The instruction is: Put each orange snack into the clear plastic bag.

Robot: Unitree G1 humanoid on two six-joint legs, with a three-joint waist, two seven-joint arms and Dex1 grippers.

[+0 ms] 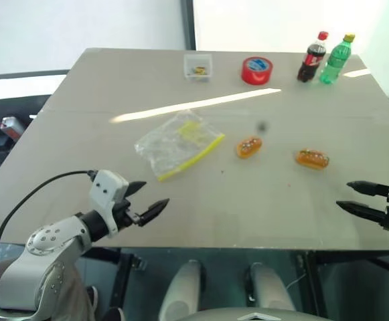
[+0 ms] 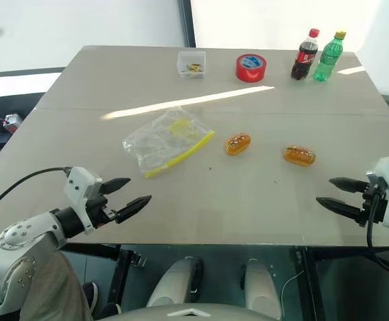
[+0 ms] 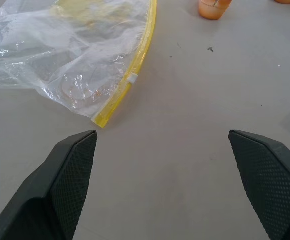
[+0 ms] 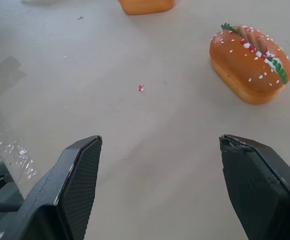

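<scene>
The clear plastic bag (image 1: 177,144) lies flat on the surface (image 1: 201,200) and serves as the reference landmark. Both orange snacks rest outside it: the nearer snack (image 1: 248,147) sits just beside the bag on its right, and the farther snack (image 1: 313,159) lies further right, well apart from the bag. Neither packet is bagged yet.

The left gripper (image 1: 147,200) hovers over the front edge of the surface, on the near side of the bag; its jaws are spread and empty, apparently staged to handle the bag. The right gripper (image 2: 338,194) hovers on the far side of the farther snack from the bag, jaws likewise released and holding nothing, apparently staged for that snack.

The head views show the overall layout, including a red tape roll (image 1: 256,70), a small clear box (image 1: 198,67) and two bottles (image 1: 325,59) behind the bag. The left wrist view resolves the bag's yellow strip (image 3: 130,82) and wrinkled film. The right wrist view reveals the farther snack as hot-dog-shaped, with pale specks and a red-and-green stripe.
</scene>
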